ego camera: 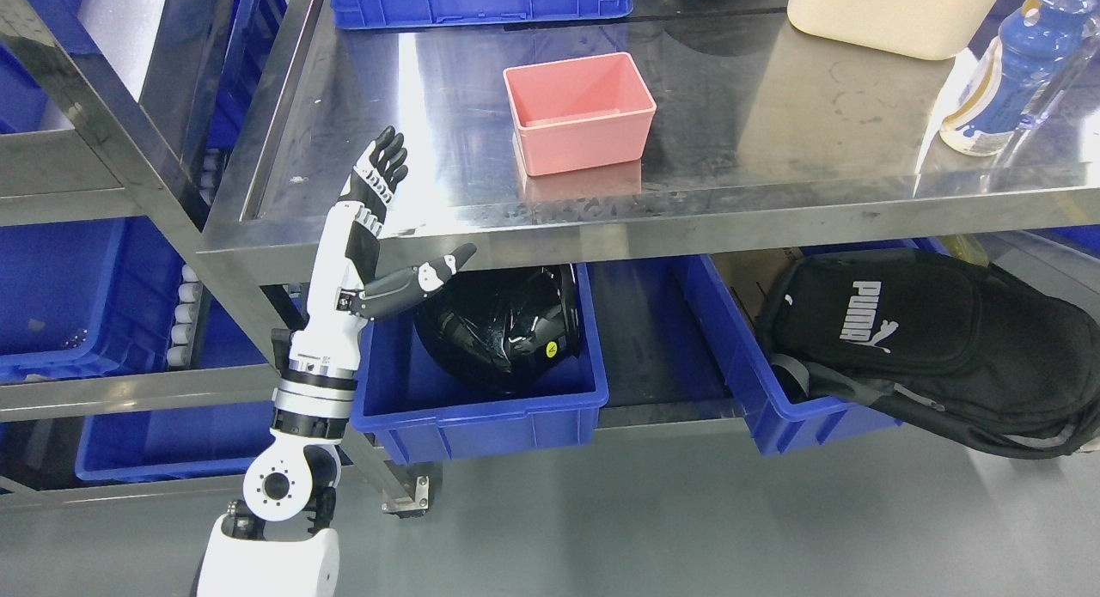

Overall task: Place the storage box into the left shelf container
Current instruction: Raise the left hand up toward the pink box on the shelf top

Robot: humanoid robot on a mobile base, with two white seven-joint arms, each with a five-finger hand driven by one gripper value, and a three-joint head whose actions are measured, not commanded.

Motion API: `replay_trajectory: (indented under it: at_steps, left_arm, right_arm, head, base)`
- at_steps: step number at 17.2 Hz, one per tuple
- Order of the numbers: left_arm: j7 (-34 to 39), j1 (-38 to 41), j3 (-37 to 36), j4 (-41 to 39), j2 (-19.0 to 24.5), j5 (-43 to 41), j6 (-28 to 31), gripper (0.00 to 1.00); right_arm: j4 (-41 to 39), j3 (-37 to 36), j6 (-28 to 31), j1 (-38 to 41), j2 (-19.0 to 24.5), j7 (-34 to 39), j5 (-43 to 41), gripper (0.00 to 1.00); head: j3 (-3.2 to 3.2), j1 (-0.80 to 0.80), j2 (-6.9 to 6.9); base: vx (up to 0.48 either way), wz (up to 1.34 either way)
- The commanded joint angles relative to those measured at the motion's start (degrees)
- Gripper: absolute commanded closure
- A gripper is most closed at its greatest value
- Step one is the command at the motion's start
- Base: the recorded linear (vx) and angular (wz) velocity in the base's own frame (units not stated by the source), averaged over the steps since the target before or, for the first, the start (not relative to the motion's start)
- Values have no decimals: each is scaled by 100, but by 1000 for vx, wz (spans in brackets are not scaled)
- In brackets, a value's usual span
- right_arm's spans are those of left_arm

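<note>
One hand is in play, our left hand [378, 228], raised in front of the steel surface [773, 124] with its fingers spread and the thumb stuck out sideways, grasping nothing. Our right arm is out of sight. The pink storage box [577, 112] stands upright and empty on that surface, up and to the right of the hand and well apart from it, so we judge the task to be at its very start: the reach toward the box, with the grasp not yet made.

Next we need to carry the hand up over the surface's front lip and across to the box, then close on a wall or rim firmly enough to lift it. After that it goes to the shelf rack left of the box, where blue bins [60, 296] sit on steel shelves; which one is meant we cannot tell.

Right of the box stand a cream container [885, 13] and a blue bottle [1005, 82]. Below the box, a blue bin [481, 417] holds a black helmet [507, 331], and further right a black bag [928, 339] lies on another bin. Grey floor [687, 528] lies below.
</note>
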Motion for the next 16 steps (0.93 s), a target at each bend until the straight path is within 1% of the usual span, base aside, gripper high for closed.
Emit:
replay_trajectory:
  at_steps: [1,4,6,9,10,11,12,13,14,16]
  left_arm:
    - [-233,-9,158,-14,100,0,45,0]
    - [-524,-88,202,-14,100,-9,46,0]
    - [-848,-324,377,12,100,-17,142,0]
    - [-1945,-1455,922,248,100,-61,914,0]
    - [-2236,-1886,897,502,226,-105,1055,0]
    - [-2439,-2290,827,783,507,-279,1091,1]
    - [-2572,-2642,644,1082,771,-603,1092,1]
    - [-2703,-3142,207,1450,974,-972,1092,1]
    - [-2809,-3478,-172,1663,1063,-1088,1092,1]
    - [-3177,-3910,-937,1892,1081,-1369,1100,1]
  right_arm:
    - [-100,-27,-2,71,-100,-2,9,0]
    - [-100,-27,-2,71,-100,-2,9,0]
    - [-100,-27,-2,71,-100,-2,9,0]
    - [-100,-27,-2,71,-100,-2,9,0]
    - [-100,-27,-2,71,-100,-2,9,0]
    - [-100,-27,-2,71,-100,-2,9,0]
    - [-100,-27,-2,71,-100,-2,9,0]
    - [-100,-27,-2,71,-100,-2,9,0]
    - [-100,-27,-2,71,-100,-2,9,0]
    - [-100,-27,-2,71,-100,-2,9,0]
  head:
    - [0,0,0]
    - [0,0,0]
    - [0,0,0]
    - [0,0,0]
    - [0,0,0]
    - [0,0,0]
    - [0,0,0]
    - [0,0,0]
    - [0,0,0]
    - [0,0,0]
  base:
    - [0,0]
    - [0,0]
    - [0,0]
    - [0,0]
    - [0,0]
    - [0,0]
    - [0,0]
    - [0,0]
    - [0,0]
    - [0,0]
